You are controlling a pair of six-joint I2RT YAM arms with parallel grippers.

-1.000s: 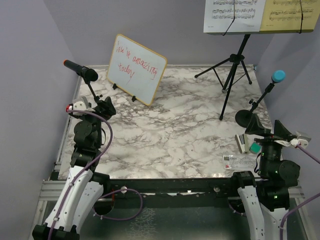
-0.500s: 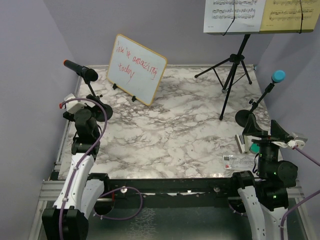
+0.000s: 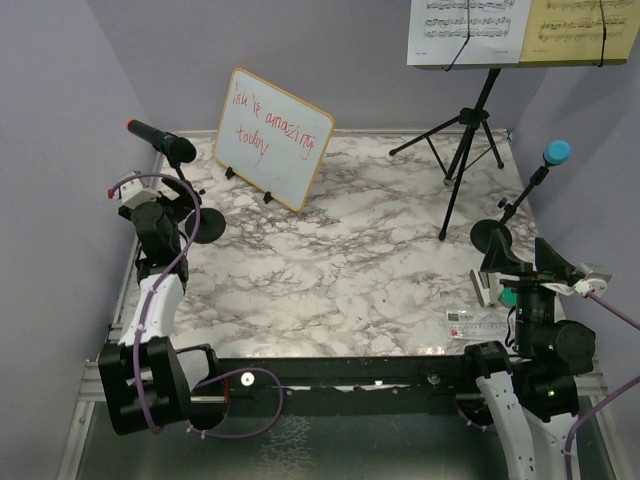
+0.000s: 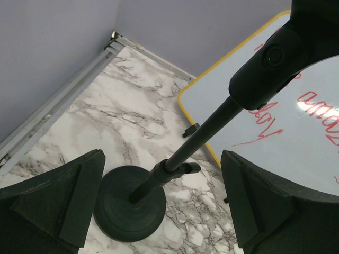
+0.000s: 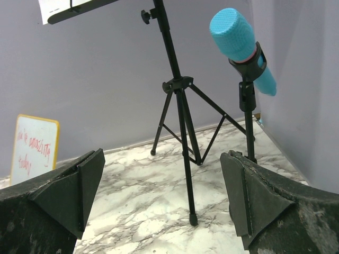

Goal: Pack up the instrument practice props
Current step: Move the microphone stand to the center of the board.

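A black microphone (image 3: 160,142) sits tilted in a round-based holder (image 3: 207,228) at the left. My left gripper (image 3: 180,215) is open and empty just near-left of that base. In the left wrist view the base (image 4: 130,203) and stem (image 4: 183,156) stand between the open fingers, untouched. A blue microphone (image 3: 556,152) sits in its holder (image 3: 490,237) at the right and also shows in the right wrist view (image 5: 241,45). My right gripper (image 3: 527,258) is open and empty just in front of that holder. The tall tripod music desk (image 3: 465,140) holds white (image 3: 468,25) and yellow (image 3: 585,25) sheets.
A wood-framed whiteboard (image 3: 273,138) with red writing leans at the back left, right behind the black microphone's holder. A small stapler (image 3: 484,285) and a clear ruler (image 3: 475,322) lie beside my right gripper. Walls close in on the left, back and right.
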